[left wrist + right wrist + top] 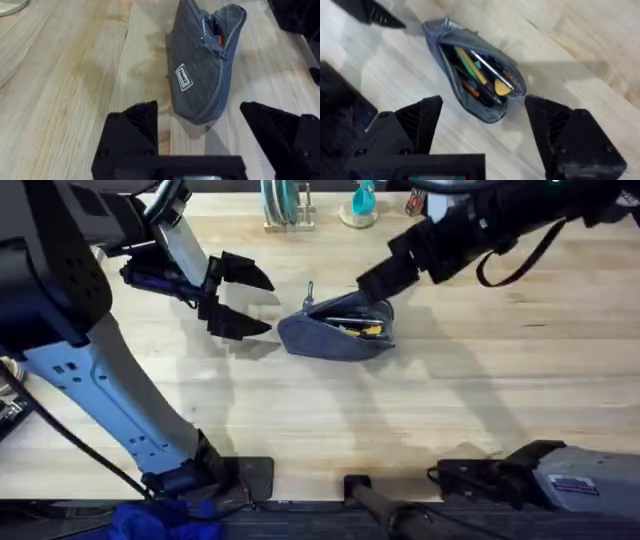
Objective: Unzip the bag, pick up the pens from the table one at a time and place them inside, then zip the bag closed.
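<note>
Open bag [340,328] lies between two spread grippers.
Right gripper [372,280] hovers at the bag's far end, nearer than the left gripper [255,302]; pens [480,75] inside, zip still undone.

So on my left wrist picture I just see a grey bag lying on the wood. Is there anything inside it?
Observer: Yes. The right wrist camera looks into the open bag, and there are pens inside, one silver, one yellow-green.
Visitor: And where is the other claw?
Observer: The right claw is open, just above the bag, at its far right end in the overhead view.
</note>
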Available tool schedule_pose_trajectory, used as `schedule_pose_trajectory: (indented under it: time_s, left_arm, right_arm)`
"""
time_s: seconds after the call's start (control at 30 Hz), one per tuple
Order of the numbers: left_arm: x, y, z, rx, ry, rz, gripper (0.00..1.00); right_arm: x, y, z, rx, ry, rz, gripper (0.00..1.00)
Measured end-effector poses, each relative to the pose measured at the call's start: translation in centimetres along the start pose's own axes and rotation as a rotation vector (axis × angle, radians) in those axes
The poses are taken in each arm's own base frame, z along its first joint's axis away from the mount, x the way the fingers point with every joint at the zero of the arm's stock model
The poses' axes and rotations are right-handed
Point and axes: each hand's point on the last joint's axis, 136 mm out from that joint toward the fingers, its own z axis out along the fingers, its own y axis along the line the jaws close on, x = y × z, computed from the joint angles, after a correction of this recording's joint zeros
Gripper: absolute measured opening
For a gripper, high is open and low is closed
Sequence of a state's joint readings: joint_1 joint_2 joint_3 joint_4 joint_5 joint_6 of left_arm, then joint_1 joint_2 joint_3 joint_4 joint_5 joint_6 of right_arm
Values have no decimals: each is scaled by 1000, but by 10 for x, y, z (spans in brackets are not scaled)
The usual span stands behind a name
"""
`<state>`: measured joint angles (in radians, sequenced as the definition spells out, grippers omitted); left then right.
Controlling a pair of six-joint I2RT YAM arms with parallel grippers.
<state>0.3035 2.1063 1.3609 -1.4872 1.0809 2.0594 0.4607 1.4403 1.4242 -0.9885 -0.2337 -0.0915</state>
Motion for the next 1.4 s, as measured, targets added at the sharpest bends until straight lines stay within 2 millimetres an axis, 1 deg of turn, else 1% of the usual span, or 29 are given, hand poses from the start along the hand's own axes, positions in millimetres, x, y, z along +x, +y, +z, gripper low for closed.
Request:
schedule_pose_trajectory:
  time_s: [0.1, 0.27, 0.43, 0.6, 0.77, 0.97, 1.07, 1.23, 1.4]
  left_arm:
    - [0, 0, 0, 0, 0, 0, 994]
    - [0, 0, 0, 0, 0, 0, 994]
    - [0, 0, 0, 0, 0, 0, 994]
    - [0, 0, 0, 0, 0, 0, 993]
    - [0, 0, 0, 0, 0, 0, 993]
    - [0, 1, 0, -2, 1, 3, 993]
    - [0, 1, 0, -2, 1, 3, 993]
    - [0, 1, 0, -2, 1, 4, 993]
    - [0, 1, 0, -2, 1, 3, 993]
  right_arm:
    - [-4, -6, 0, 36, -16, 65, 996]
    - [-3, -20, -1, 112, -21, 194, 996]
    - [-3, -24, -2, 138, -28, 266, 996]
    - [-3, -26, -1, 190, -33, 303, 995]
    - [-3, -19, 1, 251, -43, 331, 996]
    - [-5, -10, 2, 264, -66, 409, 996]
    - [-12, -4, 3, 255, -97, 436, 996]
    - [-18, 15, 9, 224, -114, 448, 996]
    - [-33, 31, 24, 207, -95, 436, 997]
